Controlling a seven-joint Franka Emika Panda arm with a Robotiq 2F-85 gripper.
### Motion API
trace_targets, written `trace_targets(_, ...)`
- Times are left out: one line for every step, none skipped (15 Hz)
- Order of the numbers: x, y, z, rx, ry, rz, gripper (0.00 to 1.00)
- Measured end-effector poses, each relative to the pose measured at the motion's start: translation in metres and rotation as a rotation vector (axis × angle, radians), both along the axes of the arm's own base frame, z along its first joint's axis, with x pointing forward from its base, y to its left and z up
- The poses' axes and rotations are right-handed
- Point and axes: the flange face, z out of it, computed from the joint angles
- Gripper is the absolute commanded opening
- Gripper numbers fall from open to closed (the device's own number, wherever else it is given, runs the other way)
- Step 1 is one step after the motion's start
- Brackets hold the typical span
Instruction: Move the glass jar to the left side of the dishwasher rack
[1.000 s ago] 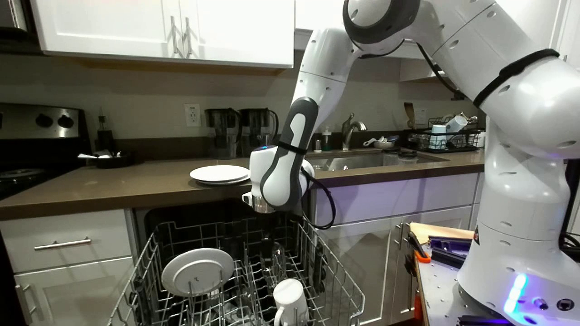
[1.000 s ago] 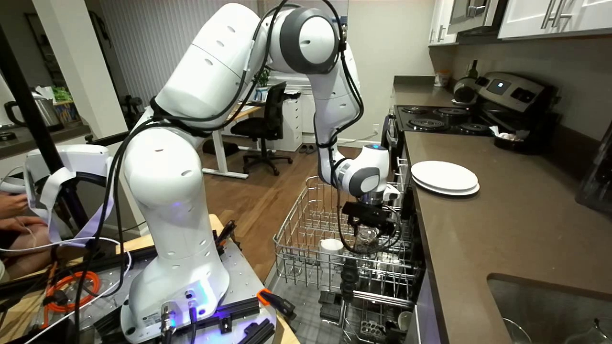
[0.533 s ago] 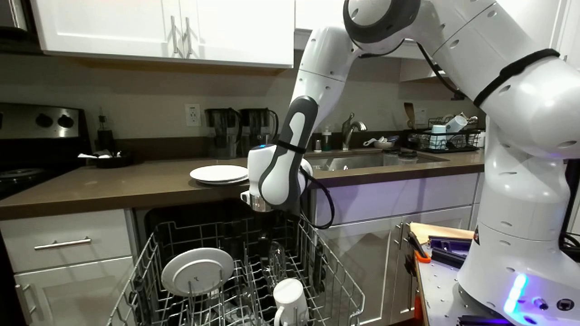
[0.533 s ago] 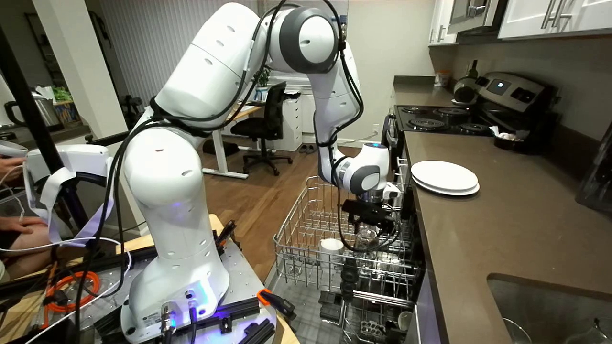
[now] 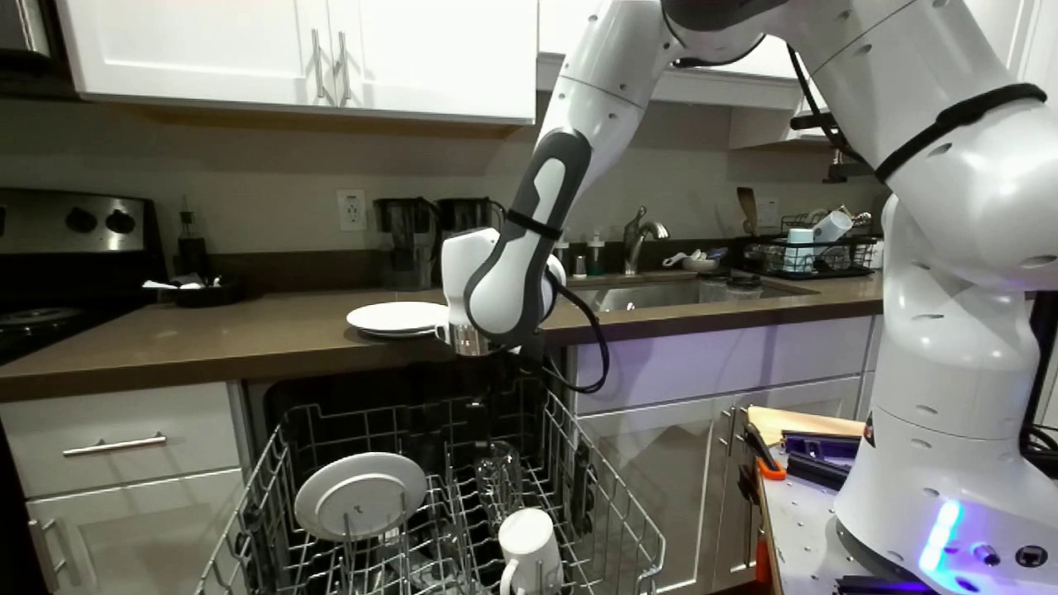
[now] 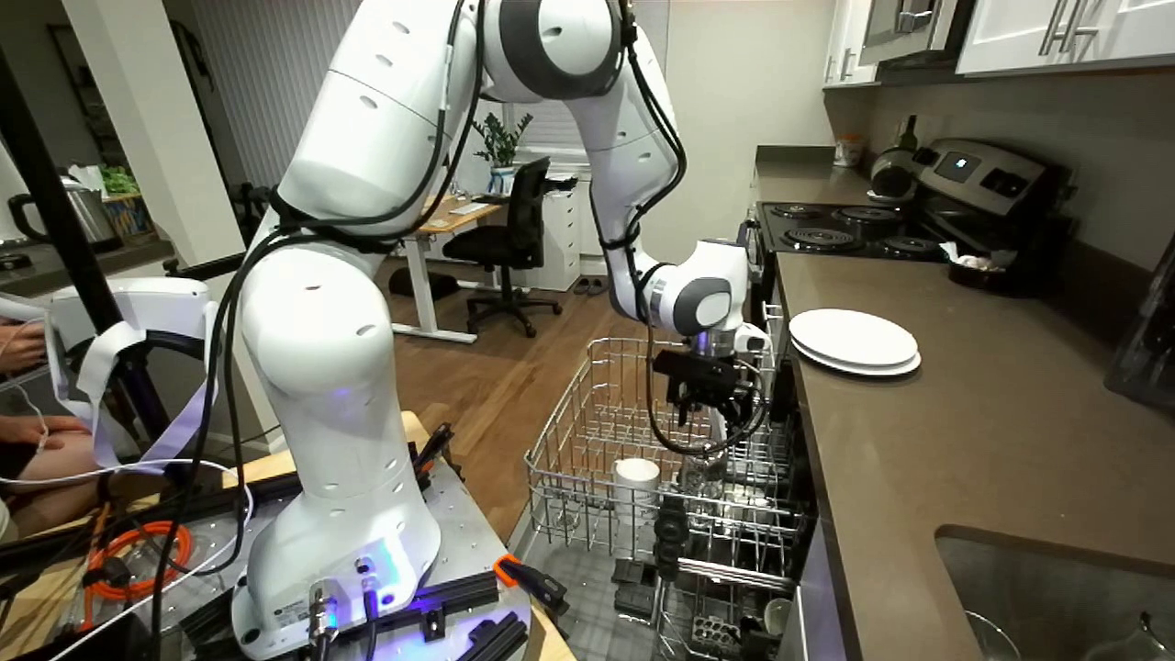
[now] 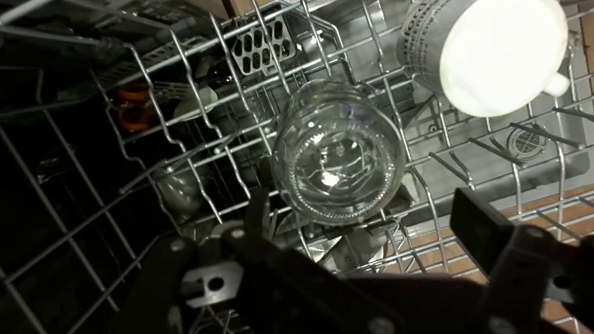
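Down from the white arm hangs the claw, right over the dishwasher rack, and it's released: in the wrist view the two black fingers stand wide apart, a broad gap between them.

And there's the glass jar! It sits down inside the rack, near and below the claw, clear glass with a dotted ring facing up. That's the half of the rack nearer the arm's base, toward the rack's inner end; both exterior views catch it only faintly, the rack showing through.

Just beside it in the rack, a white mug, farther from that inner end than the jar. The wrist view picks up dark print on its wall, partly turned out of sight. Over on the rack's far half, a round plate leans at a tilt.

Up above the rack's inner end, the brown tabletop, carrying two white plates, one stacked on the other close to the edge. The base stands well apart from the rack, a blue light glowing on its side.

Underneath the rack, a glimpse of orange loops in the wrist view, too dim to tell what they belong to.
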Motion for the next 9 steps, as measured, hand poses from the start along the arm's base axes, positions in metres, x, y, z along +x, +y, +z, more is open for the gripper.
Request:
trace_targets(-0.002,-0.002,0.0,-0.006,0.005,-0.008,1.0)
trace_targets(-0.004,-0.004,-0.003,-0.009,0.011,-0.016,1.0)
trace_targets(-0.006,-0.006,-0.006,-0.011,0.018,-0.023,1.0)
trace_targets(-0.008,-0.007,-0.011,-0.012,0.026,-0.027,1.0)
trace_targets(-0.01,-0.008,-0.016,-0.012,0.036,-0.029,1.0)
trace_targets(-0.013,-0.008,-0.022,-0.011,0.046,-0.029,1.0)
trace_targets(-0.015,-0.007,-0.027,-0.01,0.056,-0.029,1.0)
trace_targets(-0.017,-0.007,-0.033,-0.009,0.066,-0.028,1.0)
trace_targets(-0.018,-0.006,-0.037,-0.009,0.072,-0.027,1.0)
